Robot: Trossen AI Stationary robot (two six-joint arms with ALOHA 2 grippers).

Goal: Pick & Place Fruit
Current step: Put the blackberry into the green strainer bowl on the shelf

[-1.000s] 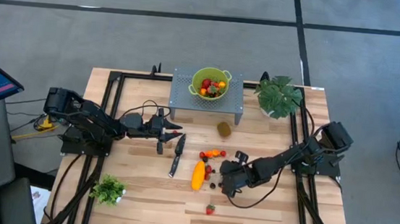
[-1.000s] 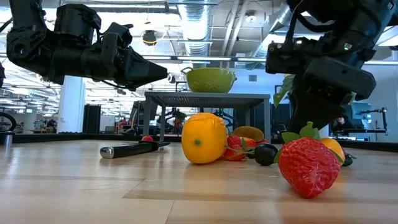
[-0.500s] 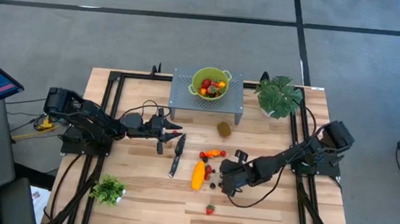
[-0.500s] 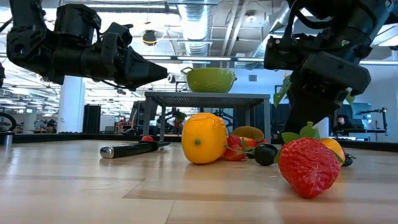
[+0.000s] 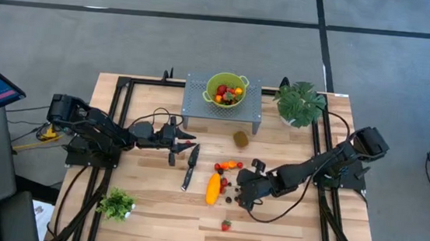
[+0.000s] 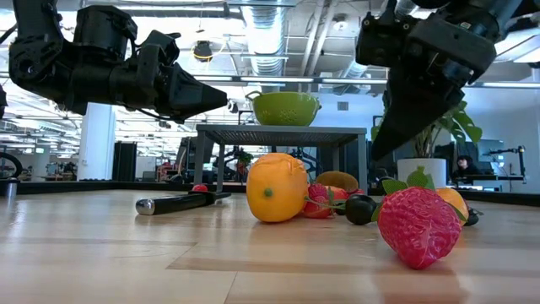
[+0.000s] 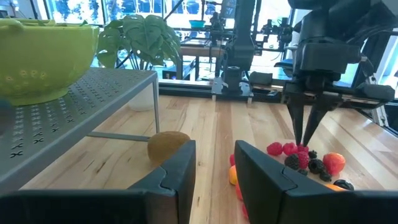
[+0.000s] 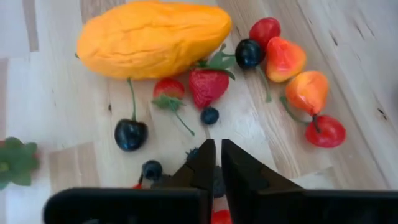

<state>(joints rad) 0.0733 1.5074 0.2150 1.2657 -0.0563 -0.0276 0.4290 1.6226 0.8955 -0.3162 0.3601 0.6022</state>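
Up on the high view, we've got the left gripper (image 5: 186, 143) hovering over the desk (image 5: 153, 205) beside the grey stand (image 5: 200, 110), with the black-handled knife (image 5: 190, 165) just in front of it. The right gripper (image 5: 241, 195) sits over the scatter of small fruit, just beside the long yellow-orange fruit (image 5: 213, 187). The kiwi (image 5: 241, 139) lies apart near the stand, and one strawberry (image 5: 225, 225) lies alone toward the desk's front edge.

Down low, that strawberry (image 6: 419, 226) fills the foreground, the yellow-orange fruit (image 6: 277, 187) lies behind it, and both grippers hang clear above the desk.

Left wrist view: its fingers (image 7: 177, 168) stand spread, nothing between them, the kiwi (image 7: 166, 144) lying just beyond. Across the desk, the right gripper (image 7: 303, 140) points down over the berries (image 7: 298, 155), tips drawn to a point.

Right wrist view: its fingers (image 8: 202, 165) are pressed almost together above the small pieces; whether they pinch anything, we cannot tell. A strawberry (image 8: 208, 84) touches the yellow-orange fruit (image 8: 155, 38).
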